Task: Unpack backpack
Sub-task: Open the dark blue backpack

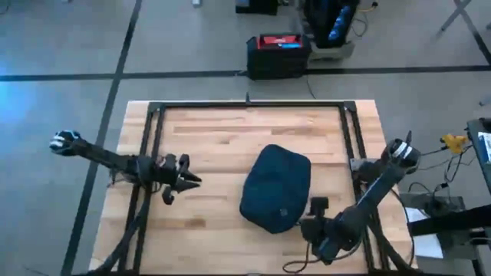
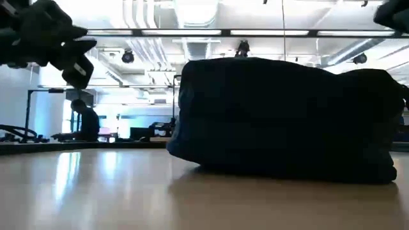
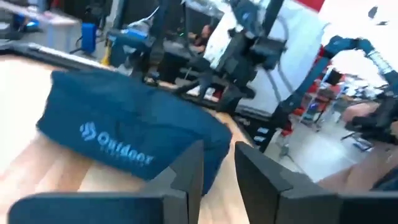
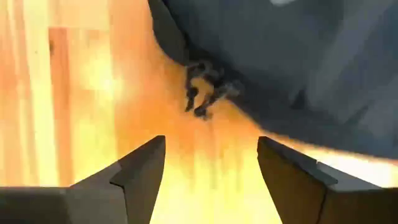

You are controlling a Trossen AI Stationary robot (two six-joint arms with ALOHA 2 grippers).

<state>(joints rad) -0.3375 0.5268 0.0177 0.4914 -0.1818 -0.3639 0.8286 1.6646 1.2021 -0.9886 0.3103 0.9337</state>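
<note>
The dark navy backpack [image 1: 276,188] lies on its side on the wooden table, a little right of the middle; it also shows in the low view [image 2: 287,115]. Its light logo patch [image 3: 115,144] faces my left gripper. My left gripper [image 1: 186,180] hovers above the table to the backpack's left, pointing at it, fingers [image 3: 219,180] a little apart with nothing between them. My right gripper [image 1: 316,208] is open by the backpack's near right corner. It looks down on the bag's edge and a dark zipper pull [image 4: 205,93] resting on the wood.
A black metal frame [image 1: 253,104] runs along the table's far edge and down both sides. Bare wood [image 1: 207,138] lies left of and beyond the backpack. On the floor past the far edge stands a black case with a red top [image 1: 278,54]. A person [image 2: 86,121] is in the room behind.
</note>
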